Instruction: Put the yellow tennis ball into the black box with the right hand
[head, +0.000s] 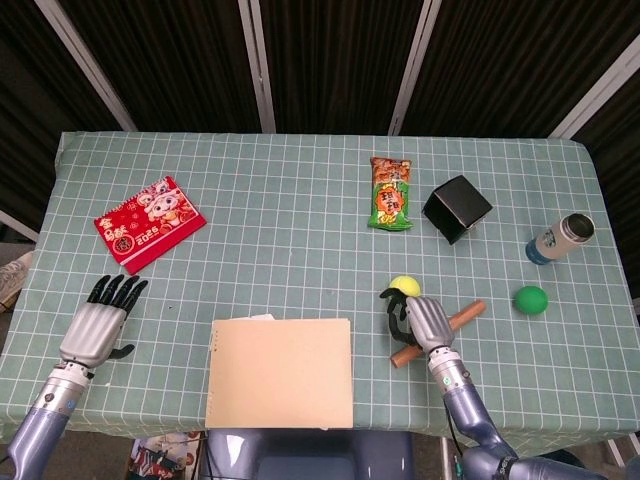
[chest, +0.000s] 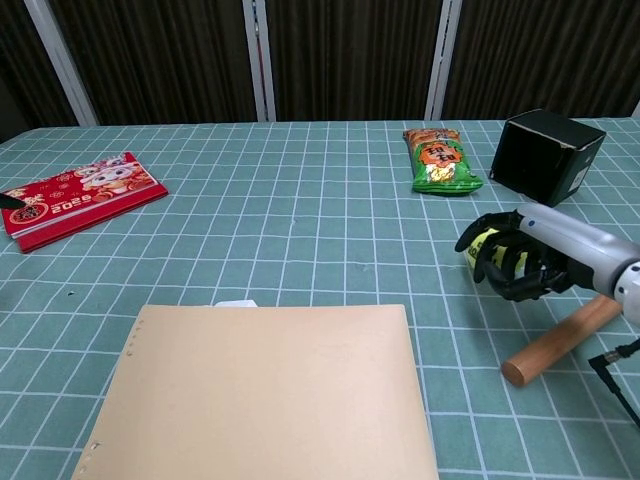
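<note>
The yellow tennis ball (head: 404, 285) lies on the green checked cloth right of centre, mostly covered by my right hand (head: 420, 318). In the chest view that right hand (chest: 522, 262) has its dark fingers curled around the ball (chest: 483, 243), which shows through the gaps between them. The black box (head: 457, 208) stands tilted further back and to the right, also in the chest view (chest: 546, 155), well apart from the hand. My left hand (head: 95, 325) hovers near the front left edge with fingers spread, holding nothing.
A wooden stick (chest: 562, 340) lies beneath my right hand. A tan notebook (head: 281, 372) sits front centre. A snack bag (head: 390, 193) lies left of the box, a red packet (head: 149, 222) at far left, and a green ball (head: 530, 299) and bottle (head: 560, 238) at right.
</note>
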